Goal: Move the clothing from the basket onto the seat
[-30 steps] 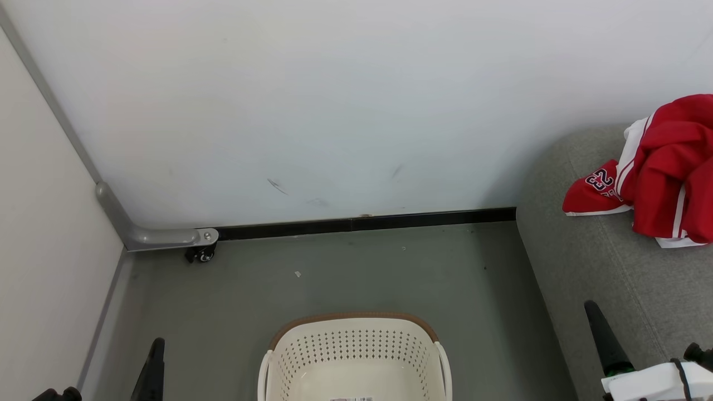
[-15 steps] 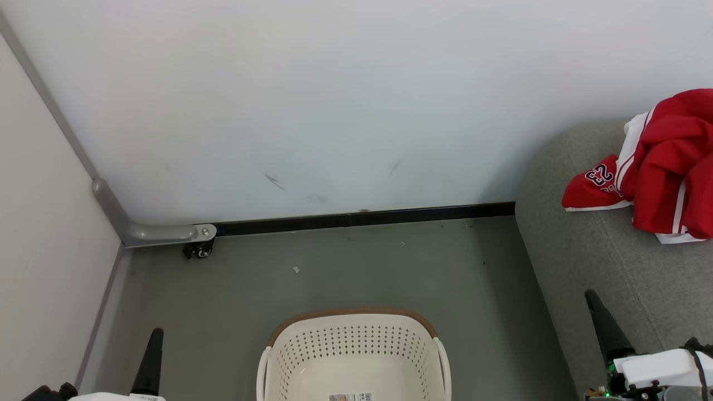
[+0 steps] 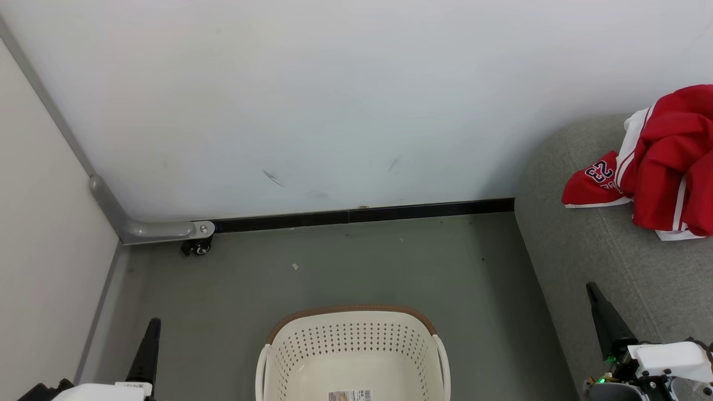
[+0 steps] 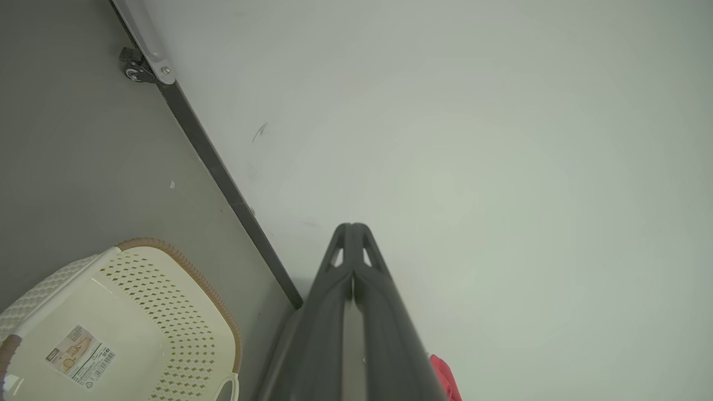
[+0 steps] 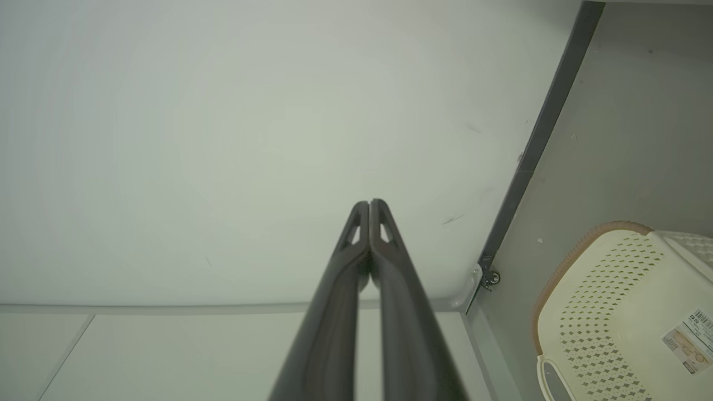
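On the seat (image 3: 585,250), at the head view's right edge, the clothing (image 3: 663,167) is seen lying in a crumpled red heap. White trim shows, and the "23" print is turned upward. Part of the heap is cut off by the frame edge.

Well apart from it, the basket (image 3: 351,340) is placed upright on the grey floor (image 3: 390,262) at bottom centre, its brown rim toward the wall. Its bare bottom is shown with a barcode label (image 3: 350,396) stuck on.

The fingers of the left gripper (image 4: 352,227) are pressed together tip to tip with nothing held, pointed at the wall above the black skirting strip (image 4: 223,178). The basket is seen at the lower left of the left wrist view, with a sliver of red cloth beside the fingers at the bottom edge.

The right gripper (image 5: 369,203) is likewise closed on nothing and aimed at the wall, with the basket at that view's lower right. Both are held clear of basket and clothing.

At the floor's left, a grey metal foot (image 3: 161,229) with a small caster (image 3: 198,248) is set against the skirting strip. A white scrap (image 3: 294,266) is noted on the floor.
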Robot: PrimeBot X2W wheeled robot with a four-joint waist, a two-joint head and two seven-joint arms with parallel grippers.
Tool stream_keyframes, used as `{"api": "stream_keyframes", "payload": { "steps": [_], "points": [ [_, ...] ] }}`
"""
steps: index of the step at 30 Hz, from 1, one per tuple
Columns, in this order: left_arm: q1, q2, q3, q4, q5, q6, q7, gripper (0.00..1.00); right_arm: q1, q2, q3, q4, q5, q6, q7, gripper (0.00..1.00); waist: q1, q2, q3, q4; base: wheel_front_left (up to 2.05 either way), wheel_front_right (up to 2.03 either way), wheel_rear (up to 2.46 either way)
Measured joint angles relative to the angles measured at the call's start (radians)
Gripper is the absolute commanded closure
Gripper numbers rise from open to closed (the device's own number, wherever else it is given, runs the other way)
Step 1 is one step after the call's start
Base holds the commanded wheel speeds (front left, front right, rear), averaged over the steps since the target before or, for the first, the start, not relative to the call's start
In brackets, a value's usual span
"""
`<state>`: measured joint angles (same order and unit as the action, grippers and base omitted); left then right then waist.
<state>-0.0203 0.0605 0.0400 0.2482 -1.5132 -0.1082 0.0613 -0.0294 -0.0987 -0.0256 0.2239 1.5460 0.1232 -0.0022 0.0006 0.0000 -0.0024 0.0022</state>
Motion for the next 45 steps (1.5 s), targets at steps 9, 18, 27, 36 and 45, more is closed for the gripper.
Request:
{"api": "stream_keyframes", "payload": {
  "steps": [9,18,27,36,45],
  "points": [
    [-0.035,-0.01,0.015,0.021,-0.103,-0.01,0.027,1.0,-0.02,-0.001,-0.003,0.027,0.133,0.0,0.021,1.0,0.0,0.0,0.005,-0.002,0.0,0.0,0.0],
    [-0.035,-0.013,0.016,0.025,-0.114,-0.015,0.027,1.0,-0.024,-0.002,-0.006,0.033,0.136,0.0,0.023,1.0,0.0,0.0,0.005,-0.002,0.0,0.0,0.0],
    [-0.035,-0.013,0.016,0.026,-0.114,-0.015,0.027,1.0,-0.024,-0.002,-0.007,0.034,0.136,0.0,0.029,1.0,-0.0001,0.0,0.005,-0.002,0.0,0.0,0.0],
    [-0.035,-0.014,0.016,0.028,-0.114,-0.016,0.027,1.0,-0.024,-0.002,-0.01,0.035,0.136,0.0,0.029,1.0,-0.0001,0.0,0.005,-0.002,0.0,0.0,0.0],
    [-0.035,-0.014,0.016,0.028,-0.114,-0.016,0.027,1.0,-0.024,-0.002,-0.012,0.035,0.136,0.0,0.03,1.0,-0.0002,0.0,0.005,-0.002,0.0,0.0,0.0]
  ]
}}
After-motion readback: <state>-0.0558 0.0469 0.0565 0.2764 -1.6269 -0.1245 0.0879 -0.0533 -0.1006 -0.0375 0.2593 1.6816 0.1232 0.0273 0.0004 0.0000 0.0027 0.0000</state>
